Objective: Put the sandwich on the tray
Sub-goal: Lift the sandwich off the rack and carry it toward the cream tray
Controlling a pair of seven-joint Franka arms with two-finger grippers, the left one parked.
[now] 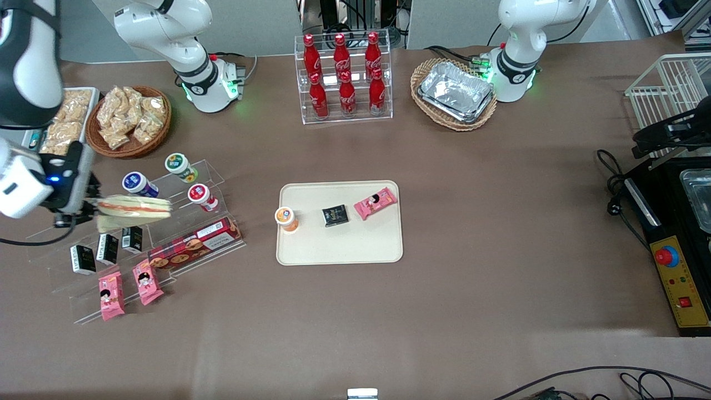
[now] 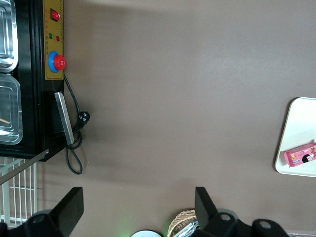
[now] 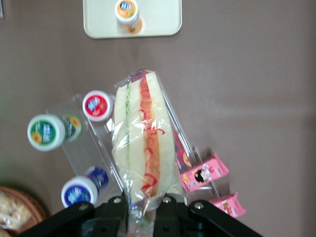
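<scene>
The working arm reaches in high from its own end of the tabletop point(image 1: 444, 311), with the white wrist part lying almost level and the black pincer point(image 1: 89, 201) pointing sideways toward the middle. The pincer is clamped on the sandwich point(image 1: 134, 210), holding it by its wrapped end. In the right wrist view, the two fingers point(image 3: 114, 208) press on the clear wrap from both sides, and the sandwich point(image 3: 143, 143) sticks out away from them, showing pale bread with a red stripe of filling.

The sandwich hangs in the air, above the clear acrylic step stand point(image 1: 183, 222). On the upper step of this stand are three small cups with blue point(image 1: 136, 183), green point(image 1: 179, 165) and red point(image 1: 200, 195) lids. Lower there are small black packets point(image 1: 106, 248), a long red biscuit box point(image 1: 194, 243) and two pink snack packets point(image 1: 129, 289).

Farther from the front camera is a wicker basket with bagged snacks point(image 1: 131, 118).

The tray point(image 1: 340, 244) lies flat near the middle of the tabletop, well apart from the sandwich. On it are an orange-lidded cup point(image 1: 286, 217), a black packet point(image 1: 335, 215) and one pink packet point(image 1: 375, 203). Farther from the camera than the tray is a clear rack with red bottles point(image 1: 344, 78), and toward the parked arm's end is a basket with foil trays point(image 1: 455, 93).
</scene>
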